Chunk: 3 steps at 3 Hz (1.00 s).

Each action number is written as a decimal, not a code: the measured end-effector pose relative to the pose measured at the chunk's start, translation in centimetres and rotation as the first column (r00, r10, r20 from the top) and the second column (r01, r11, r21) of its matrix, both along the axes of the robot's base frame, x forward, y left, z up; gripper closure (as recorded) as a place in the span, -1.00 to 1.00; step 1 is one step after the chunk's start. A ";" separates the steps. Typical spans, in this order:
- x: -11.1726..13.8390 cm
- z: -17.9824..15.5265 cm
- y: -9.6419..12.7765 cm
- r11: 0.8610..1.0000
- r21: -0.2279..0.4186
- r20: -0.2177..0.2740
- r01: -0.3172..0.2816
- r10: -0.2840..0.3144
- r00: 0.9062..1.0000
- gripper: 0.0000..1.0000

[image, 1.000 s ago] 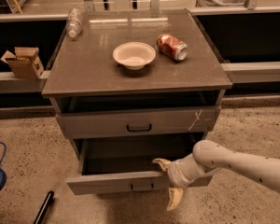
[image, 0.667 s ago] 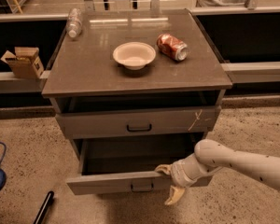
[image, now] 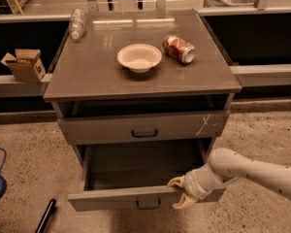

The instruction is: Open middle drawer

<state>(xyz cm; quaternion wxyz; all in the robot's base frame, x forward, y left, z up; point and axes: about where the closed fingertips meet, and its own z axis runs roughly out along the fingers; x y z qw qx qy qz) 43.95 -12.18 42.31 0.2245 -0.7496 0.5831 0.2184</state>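
Camera view: grey cabinet (image: 140, 79), bowl (image: 139, 57) and can (image: 179, 49) on top. Below the cabinet's scratched drawer (image: 102, 129), the middle drawer (image: 111, 198) stands pulled out. The gripper (image: 174, 194) is at its front, right of the handle (image: 149, 204), fingers (image: 175, 181) spread, the upper one over the top edge.

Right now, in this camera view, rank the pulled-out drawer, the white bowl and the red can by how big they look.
Largest to smallest:
1. middle drawer, with the gripper at its front's right end
2. white bowl
3. red can
Drawer's nearness exaggerates its lead.
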 end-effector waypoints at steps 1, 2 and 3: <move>0.1 0.5 0.0 1.000 0.000 0.000 0.000 0.000 1.000 0.06; -2.2 3.0 -1.6 0.998 -0.010 0.007 -0.059 0.059 0.998 -0.16; -4.6 5.9 -2.9 0.991 -0.002 0.067 -0.132 0.132 0.989 -0.59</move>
